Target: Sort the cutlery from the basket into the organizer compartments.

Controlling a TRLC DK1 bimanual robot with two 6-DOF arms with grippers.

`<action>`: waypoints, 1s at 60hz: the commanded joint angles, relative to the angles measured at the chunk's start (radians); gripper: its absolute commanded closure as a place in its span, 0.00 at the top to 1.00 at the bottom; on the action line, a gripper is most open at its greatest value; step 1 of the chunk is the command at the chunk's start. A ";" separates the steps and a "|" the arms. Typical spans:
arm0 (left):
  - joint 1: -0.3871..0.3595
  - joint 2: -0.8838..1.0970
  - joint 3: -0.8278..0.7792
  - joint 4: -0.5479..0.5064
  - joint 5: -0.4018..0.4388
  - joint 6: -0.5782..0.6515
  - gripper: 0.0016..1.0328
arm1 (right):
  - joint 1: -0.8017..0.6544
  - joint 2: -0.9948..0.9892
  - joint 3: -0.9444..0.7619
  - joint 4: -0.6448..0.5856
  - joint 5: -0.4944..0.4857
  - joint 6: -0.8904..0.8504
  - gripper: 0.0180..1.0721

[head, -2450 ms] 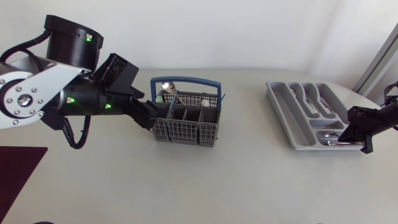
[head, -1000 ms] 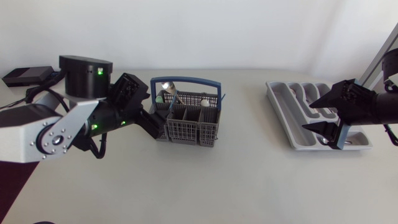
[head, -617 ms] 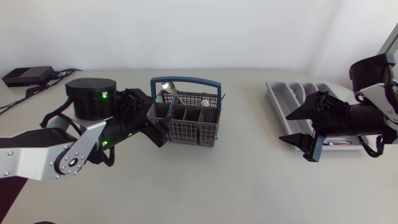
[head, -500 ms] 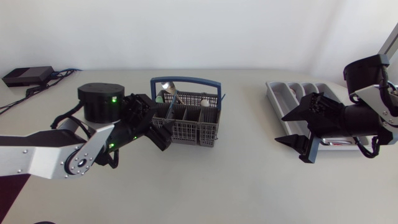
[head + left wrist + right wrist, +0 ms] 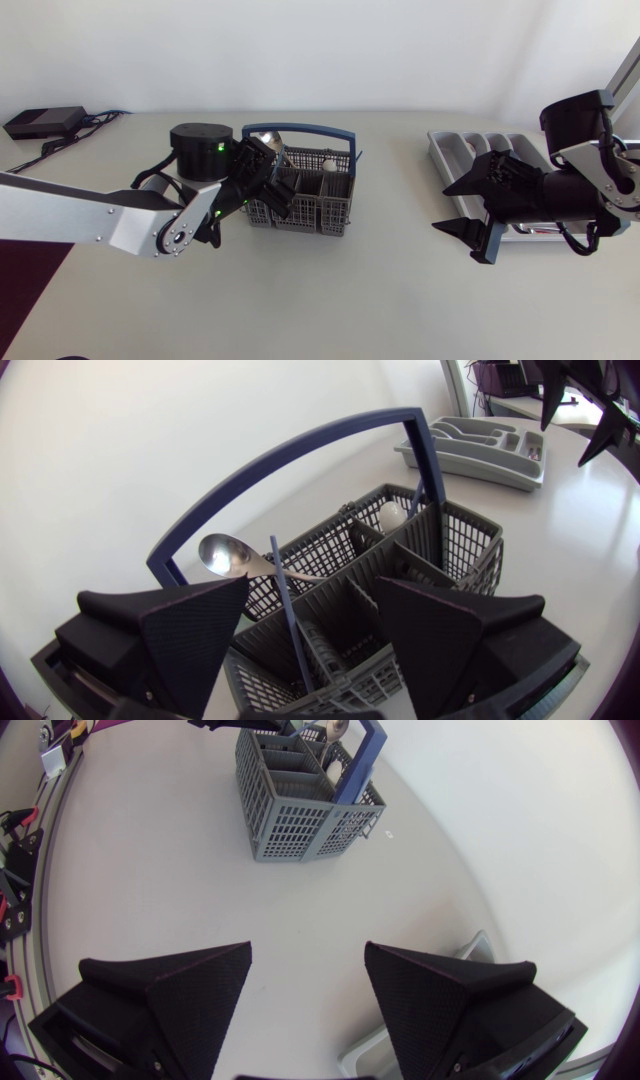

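The grey mesh cutlery basket (image 5: 322,214) with a blue handle stands at mid-table. In it a silver spoon (image 5: 268,140) leans on the back rim, beside a white-ended piece (image 5: 329,165). My left gripper (image 5: 278,186) hangs open over the basket's left end. In the left wrist view a thin blue handle (image 5: 287,615) stands between its fingers (image 5: 190,640), touching neither, and the spoon (image 5: 225,552) lies ahead. The grey organizer (image 5: 448,158) sits at the right with several pieces of cutlery in it. My right gripper (image 5: 462,207) is open just left of the organizer, above bare table.
The right wrist view looks across bare table to the basket (image 5: 300,790), with the organizer's corner (image 5: 470,945) beside the right gripper (image 5: 305,990). A dark red mat (image 5: 22,290) lies at the table's left edge. A black box (image 5: 40,121) with cables sits at the back left.
My left gripper has moved right, from beside the basket to over its left end. My right gripper has swung left off the organizer toward mid-table, and opened.
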 commanded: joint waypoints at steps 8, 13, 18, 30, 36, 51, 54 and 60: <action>-0.003 0.075 0.082 0.024 -0.022 -0.042 0.71 | 0.006 0.016 -0.034 0.010 0.003 0.019 0.78; -0.005 0.096 0.100 0.032 -0.041 -0.050 0.66 | 0.006 0.020 -0.036 0.011 0.001 0.019 0.78; -0.003 0.124 0.123 0.032 -0.051 -0.058 0.63 | 0.006 0.020 -0.037 0.013 0.000 0.019 0.78; -0.005 0.181 0.173 0.033 -0.087 -0.061 0.57 | 0.006 0.018 -0.039 0.013 -0.002 0.019 0.78; -0.005 0.201 0.189 0.033 -0.097 -0.062 0.53 | 0.006 0.016 -0.040 0.013 -0.002 0.019 0.78; -0.008 0.244 0.234 0.030 -0.128 -0.064 0.35 | 0.006 0.010 -0.048 0.013 -0.004 0.019 0.78; -0.009 0.253 0.242 0.027 -0.136 -0.064 0.31 | 0.006 0.010 -0.049 0.013 -0.004 0.018 0.78; -0.009 0.264 0.251 0.022 -0.148 -0.064 0.23 | 0.006 0.009 -0.049 0.013 -0.004 0.018 0.78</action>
